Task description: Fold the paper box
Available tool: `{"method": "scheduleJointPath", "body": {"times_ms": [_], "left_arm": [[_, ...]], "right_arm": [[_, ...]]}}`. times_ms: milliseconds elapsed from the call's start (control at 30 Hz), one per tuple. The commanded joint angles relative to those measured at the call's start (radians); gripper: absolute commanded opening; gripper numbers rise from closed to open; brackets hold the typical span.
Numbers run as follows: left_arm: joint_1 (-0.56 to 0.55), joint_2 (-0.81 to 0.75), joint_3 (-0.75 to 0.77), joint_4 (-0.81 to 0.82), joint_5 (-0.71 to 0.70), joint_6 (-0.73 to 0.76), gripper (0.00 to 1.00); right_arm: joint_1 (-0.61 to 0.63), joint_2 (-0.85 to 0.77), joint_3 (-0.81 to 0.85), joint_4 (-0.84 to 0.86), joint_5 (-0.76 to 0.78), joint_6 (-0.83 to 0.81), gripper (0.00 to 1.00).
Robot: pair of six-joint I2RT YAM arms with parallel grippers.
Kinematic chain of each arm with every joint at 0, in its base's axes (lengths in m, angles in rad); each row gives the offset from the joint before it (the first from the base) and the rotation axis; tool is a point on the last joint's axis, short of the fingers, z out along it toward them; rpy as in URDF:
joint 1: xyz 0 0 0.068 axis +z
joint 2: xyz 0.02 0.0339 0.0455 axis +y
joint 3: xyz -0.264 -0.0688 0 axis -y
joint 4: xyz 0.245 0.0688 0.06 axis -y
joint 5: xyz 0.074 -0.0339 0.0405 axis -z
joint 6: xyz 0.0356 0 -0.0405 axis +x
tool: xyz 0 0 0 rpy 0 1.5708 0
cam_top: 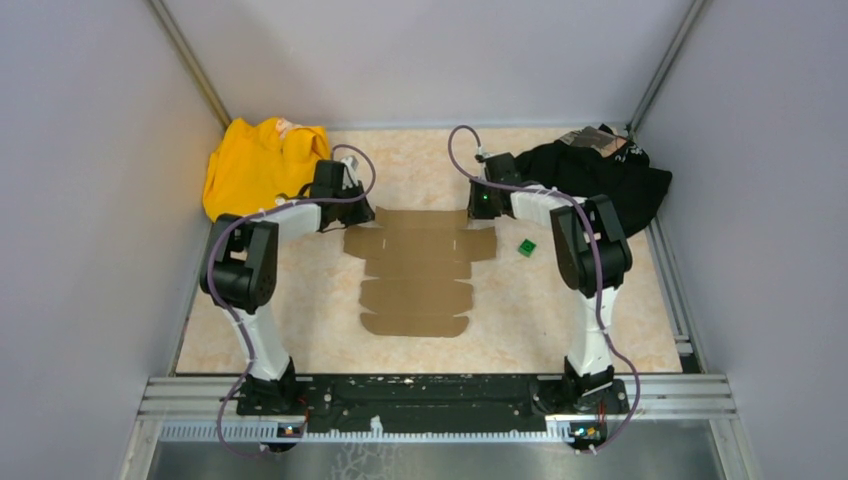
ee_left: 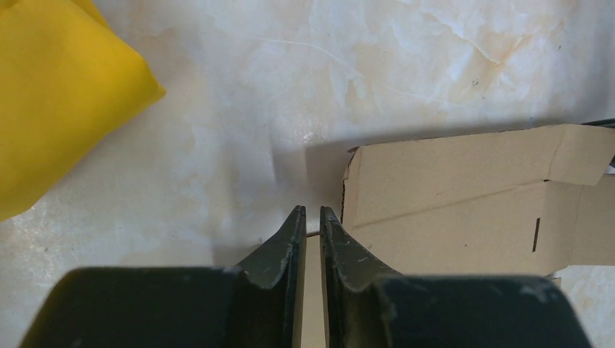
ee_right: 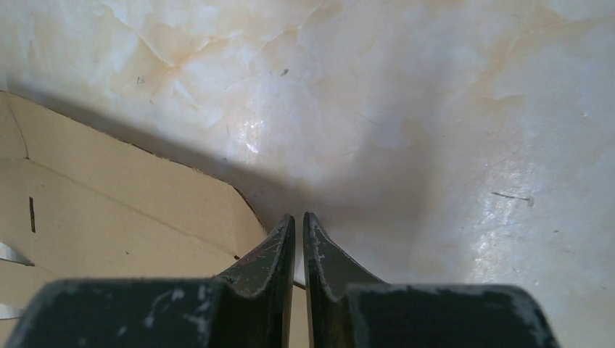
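Brown cardboard is what I am working on: the paper box (cam_top: 418, 270) is a die-cut sheet, spread out on the marble-patterned table (cam_top: 310, 310) with its panels and scalloped flaps stacked toward my bases. Everything else I place from that sheet. My left gripper (cam_top: 358, 218) sits at its far left corner and my right gripper (cam_top: 478, 212) at its far right corner. A yellow garment (cam_top: 255, 165) is bunched beyond the far left corner, a black garment (cam_top: 605, 175) beyond the far right one, and a tiny green cube (cam_top: 526, 246) lies just off the sheet's right edge.

From the left wrist, my left gripper (ee_left: 312, 214) has its fingers drawn almost together, with only a slit between them and a thin tan sliver showing in it. The sheet's (ee_left: 464, 196) end flap begins just beside them. The right wrist shows the same: my right gripper (ee_right: 299, 217) is nearly closed above a narrow tan strip, at the sheet's (ee_right: 109, 210) angled corner. I read both as shut beside the far corners, pinching nothing. A dark shadow under the far edge suggests that edge is raised off the table.

As for progress, I judge the fold barely begun. Only the far wall stands, no panel is turned over and no tab is tucked. Nearly all of the creasing and closing is left.
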Motion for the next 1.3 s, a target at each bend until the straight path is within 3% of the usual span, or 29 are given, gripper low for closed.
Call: {"method": "scheduleJointPath", "body": {"times_ms": [0,300,667,1267], "left_arm": [[-0.010,-0.047,-0.007,-0.009,0.012,-0.018,0.17],[-0.015,-0.060,-0.013,-0.016,0.006,-0.027,0.17],[-0.015,-0.073,-0.034,-0.015,-0.009,-0.023,0.17],[-0.015,-0.086,-0.028,-0.013,0.009,-0.034,0.16]], "right_arm": [[0.025,-0.062,-0.003,-0.024,0.003,0.009,0.09],[0.032,-0.096,-0.010,-0.076,0.079,-0.001,0.09],[0.030,-0.140,-0.044,-0.108,0.142,-0.004,0.18],[0.028,-0.165,-0.068,-0.072,0.093,0.019,0.19]]}}
